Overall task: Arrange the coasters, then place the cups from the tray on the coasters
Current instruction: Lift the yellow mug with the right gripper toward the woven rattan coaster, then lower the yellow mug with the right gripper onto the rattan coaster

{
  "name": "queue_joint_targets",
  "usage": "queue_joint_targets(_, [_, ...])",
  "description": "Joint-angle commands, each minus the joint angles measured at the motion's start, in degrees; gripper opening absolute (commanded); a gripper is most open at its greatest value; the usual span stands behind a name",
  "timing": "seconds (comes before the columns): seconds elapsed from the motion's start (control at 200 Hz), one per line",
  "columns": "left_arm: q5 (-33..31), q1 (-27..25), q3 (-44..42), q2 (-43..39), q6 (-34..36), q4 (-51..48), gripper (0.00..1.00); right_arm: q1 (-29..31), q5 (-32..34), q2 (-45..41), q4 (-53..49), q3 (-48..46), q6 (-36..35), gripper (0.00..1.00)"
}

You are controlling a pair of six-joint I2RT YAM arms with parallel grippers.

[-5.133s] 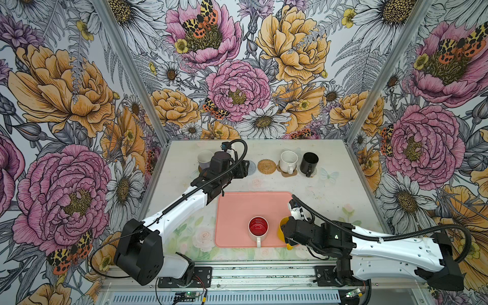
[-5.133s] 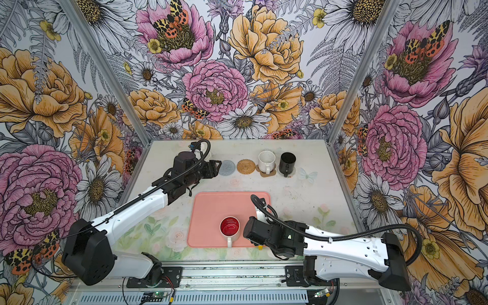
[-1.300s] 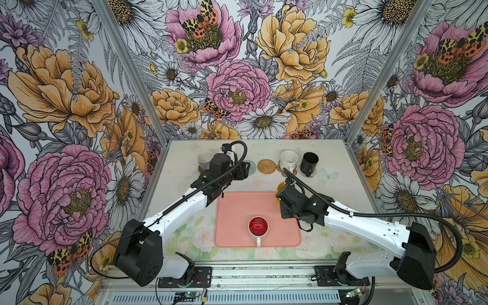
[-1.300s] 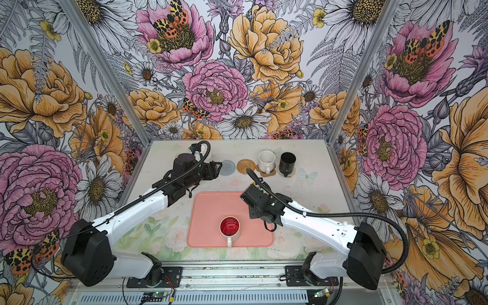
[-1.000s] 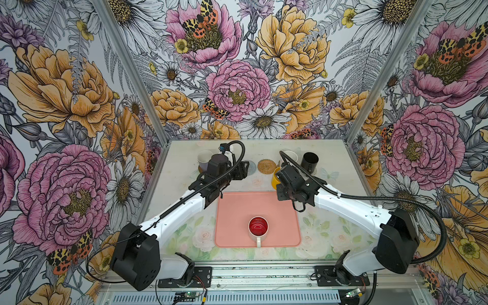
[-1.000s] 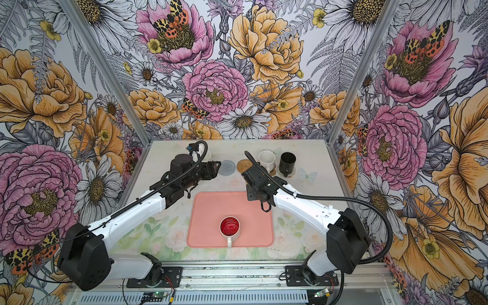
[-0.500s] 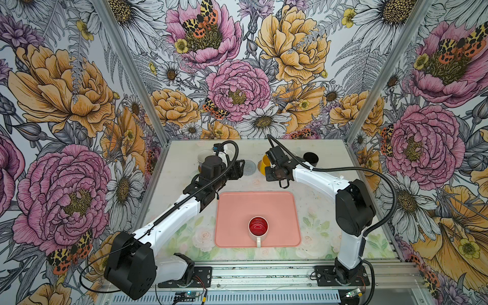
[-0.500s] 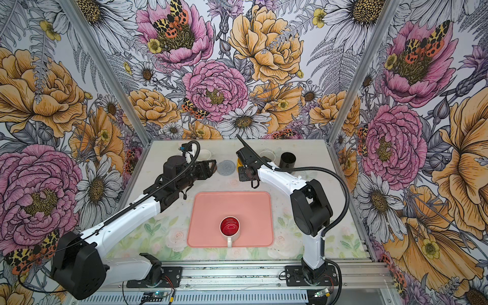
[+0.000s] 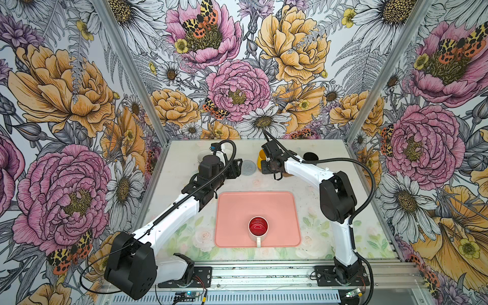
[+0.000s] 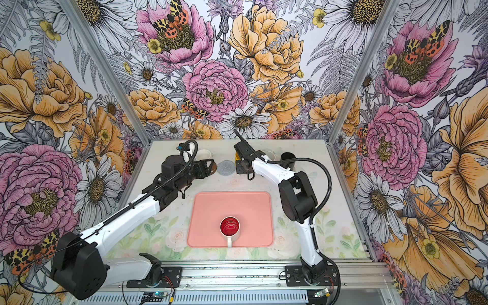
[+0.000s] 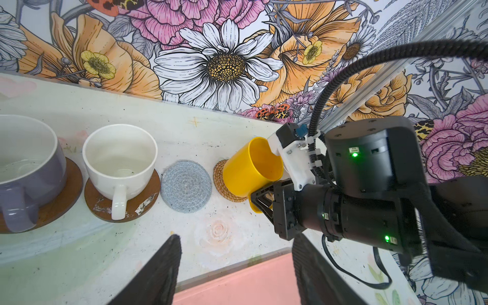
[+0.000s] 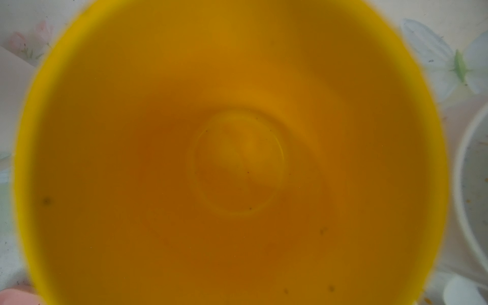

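right pincer (image 11: 260, 196): clamped on the yellow mug (image 11: 250, 169) down by its handle. The fingertips are mostly tucked behind the mug, so the exact hold is hard to read.
yellow mug: tilted, base over the rattan coaster (image 11: 220, 182). Can't tell if it's touching. The right wrist view is basically just its blurry inside (image 12: 237, 158).
next to it: grey-blue coaster (image 11: 186, 186), bare, between the two pincers.
left pincer (image 11: 235, 274): fingers spread with nothing between them, over the counter (image 11: 79, 264).
past the left pincer: white mug (image 11: 120, 158) on a brown disc (image 11: 97, 203), and a lavender mug (image 11: 26, 163) cut off by the frame.
behind the right arm: black mug (image 9: 310, 156), half hidden, and a speckled mug rim (image 12: 472, 184), cut off.
tray (image 9: 237, 208): well back from both pincers, with the red-inside mug (image 9: 258, 227) standing upright on it.
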Motion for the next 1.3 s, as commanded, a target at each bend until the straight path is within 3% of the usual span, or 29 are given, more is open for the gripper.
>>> queue_joint_targets(0.0, [0.0, 0.6, -0.9, -0.5, 0.2, 1.1, 0.68, -0.7, 1.5, 0.8, 3.6, 3.6, -0.5, 0.0])
queue_joint_targets(1.296, [0.7, 1.0, -0.5, 0.9, 0.2, 1.0, 0.68, -2.8, 1.1, 6.5, 2.1, 7.0, -0.3, 0.0])
